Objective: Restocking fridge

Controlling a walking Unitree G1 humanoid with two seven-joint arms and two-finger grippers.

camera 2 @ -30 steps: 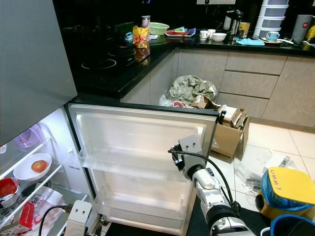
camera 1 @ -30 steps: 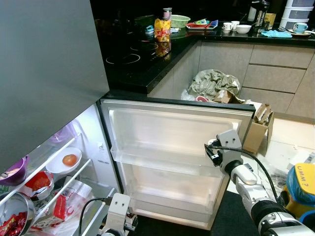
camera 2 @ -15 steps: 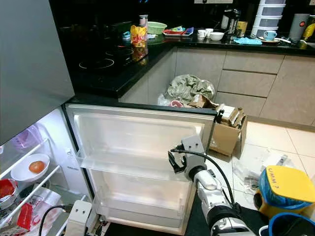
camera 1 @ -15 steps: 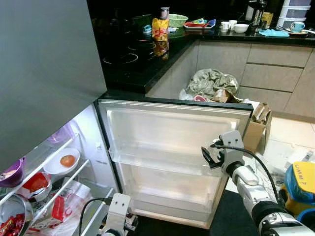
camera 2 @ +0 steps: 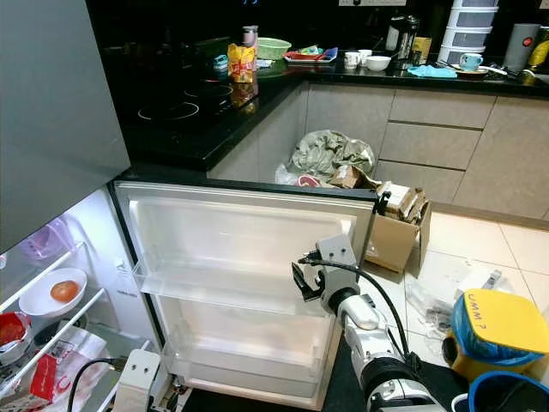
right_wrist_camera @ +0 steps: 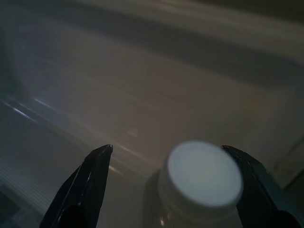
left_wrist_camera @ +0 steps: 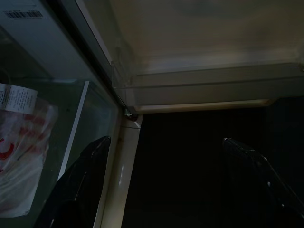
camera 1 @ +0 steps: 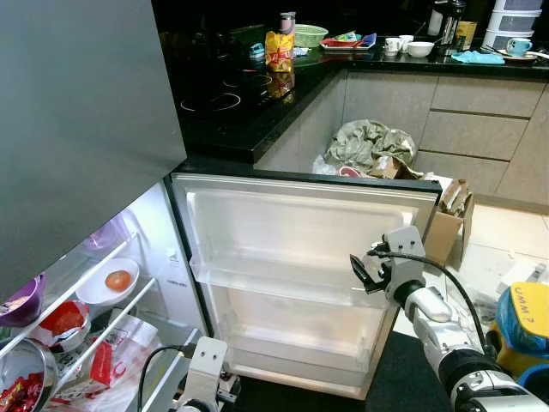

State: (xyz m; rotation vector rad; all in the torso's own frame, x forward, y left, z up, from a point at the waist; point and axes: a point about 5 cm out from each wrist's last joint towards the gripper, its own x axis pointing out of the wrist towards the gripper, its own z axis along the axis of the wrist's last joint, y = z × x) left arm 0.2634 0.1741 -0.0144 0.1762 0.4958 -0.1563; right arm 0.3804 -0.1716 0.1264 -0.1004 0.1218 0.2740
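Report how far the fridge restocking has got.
Done: the fridge door stands open, and a tomato bowl sits inside. In hand: the right end effector, open, is at the door shelf around a white-capped bottle. Left: pulling that arm clear, further items; the left end effector hangs idle.

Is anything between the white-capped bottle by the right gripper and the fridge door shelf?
Nothing visible. The right gripper is at the door shelf, the white-capped bottle between its open fingers, bare door plastic beyond.
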